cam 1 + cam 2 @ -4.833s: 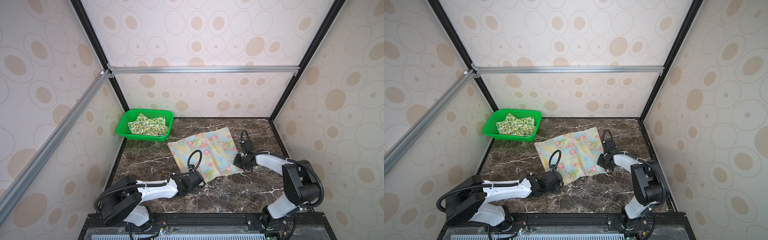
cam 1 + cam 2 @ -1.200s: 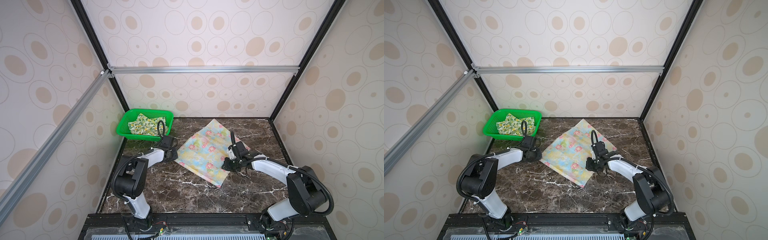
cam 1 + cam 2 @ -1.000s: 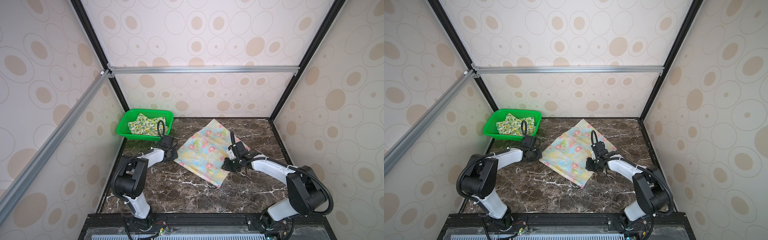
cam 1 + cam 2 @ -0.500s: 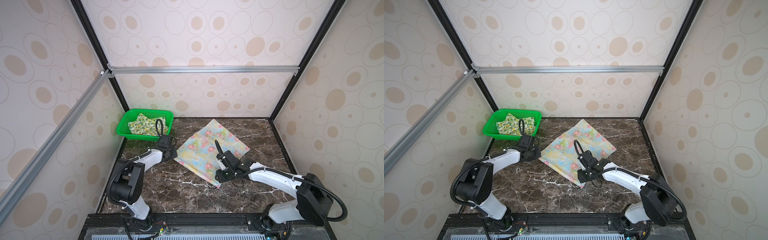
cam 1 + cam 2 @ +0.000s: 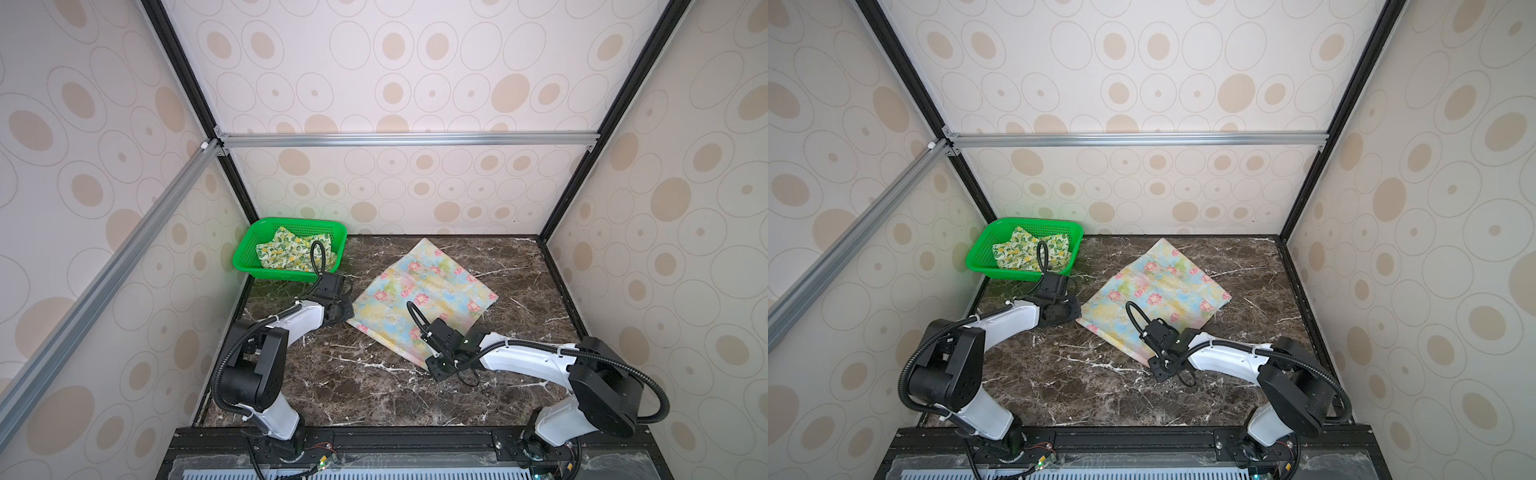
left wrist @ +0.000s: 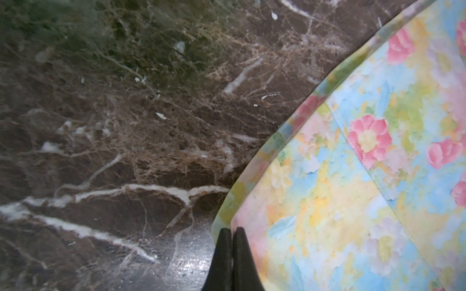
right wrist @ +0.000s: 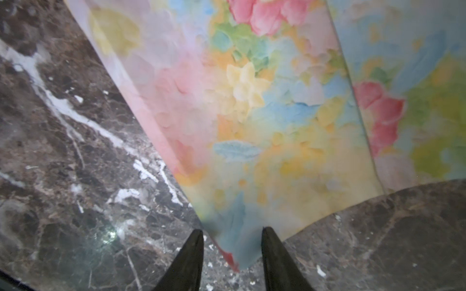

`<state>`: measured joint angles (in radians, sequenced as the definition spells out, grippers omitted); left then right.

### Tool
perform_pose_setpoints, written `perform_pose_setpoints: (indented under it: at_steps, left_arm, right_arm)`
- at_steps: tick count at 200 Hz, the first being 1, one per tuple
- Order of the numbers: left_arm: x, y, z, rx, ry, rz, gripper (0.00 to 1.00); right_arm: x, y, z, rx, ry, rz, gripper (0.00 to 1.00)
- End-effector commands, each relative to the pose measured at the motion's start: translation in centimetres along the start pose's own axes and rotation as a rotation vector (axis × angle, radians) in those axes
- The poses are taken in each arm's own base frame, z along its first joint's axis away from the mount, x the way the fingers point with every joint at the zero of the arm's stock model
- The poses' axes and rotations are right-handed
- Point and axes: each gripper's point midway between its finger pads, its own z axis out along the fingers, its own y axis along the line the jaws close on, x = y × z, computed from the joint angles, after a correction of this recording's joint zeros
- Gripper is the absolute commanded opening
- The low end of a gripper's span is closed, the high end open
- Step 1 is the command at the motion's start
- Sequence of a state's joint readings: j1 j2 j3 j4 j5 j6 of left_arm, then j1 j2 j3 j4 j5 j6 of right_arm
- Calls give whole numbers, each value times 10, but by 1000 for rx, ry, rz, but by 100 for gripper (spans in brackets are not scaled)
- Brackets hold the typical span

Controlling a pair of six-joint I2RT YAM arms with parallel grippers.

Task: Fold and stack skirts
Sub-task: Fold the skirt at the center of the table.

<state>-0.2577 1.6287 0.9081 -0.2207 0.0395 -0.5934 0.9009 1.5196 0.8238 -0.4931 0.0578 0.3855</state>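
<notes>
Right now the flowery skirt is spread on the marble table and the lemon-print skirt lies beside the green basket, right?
Not quite. The lemon-print skirt lies inside the green basket, not beside it; both top views show this. The flowery skirt is indeed spread on the marble table.

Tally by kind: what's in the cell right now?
Baskets: 1, green basket
Skirts: 2, floral skirt on the table, lemon-print skirt in the basket
Grippers: 2, left gripper, right gripper
Total: 5, table not counted
</notes>
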Motion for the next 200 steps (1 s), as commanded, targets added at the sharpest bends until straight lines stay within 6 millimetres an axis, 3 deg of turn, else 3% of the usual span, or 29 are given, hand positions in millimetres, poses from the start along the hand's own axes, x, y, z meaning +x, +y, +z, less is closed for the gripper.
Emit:
perform_pose_setpoints:
  at_steps: [1, 48, 68, 85, 94, 120, 165, 200]
  left_arm:
    - [-10, 2, -8, -5, -34, -5, 0]
    - [-11, 3, -7, -12, -35, -6, 0]
    - [-13, 3, -8, -11, -40, -9, 0]
    - [-14, 3, -9, -14, -44, -8, 0]
    - [-15, 4, -10, -19, -48, -7, 0]
    - [-21, 7, -22, -37, -80, -10, 0]
    - [-38, 14, -63, -66, -176, -24, 0]
    - [-40, 25, -96, -100, -228, -28, 0]
  right_arm:
    - [5, -8, 7, 59, 11, -41, 38]
    - [6, -3, 11, 38, 15, -46, 17]
    - [8, 1, 13, 18, 21, -44, 16]
    - [10, 4, 13, 4, 27, -47, 0]
    - [10, 7, 11, -11, 29, -51, 0]
    - [2, 18, -10, -78, -12, -47, 0]
    - [-21, 33, -64, -167, -109, -55, 0]
    - [-22, 41, -93, -228, -158, -57, 0]
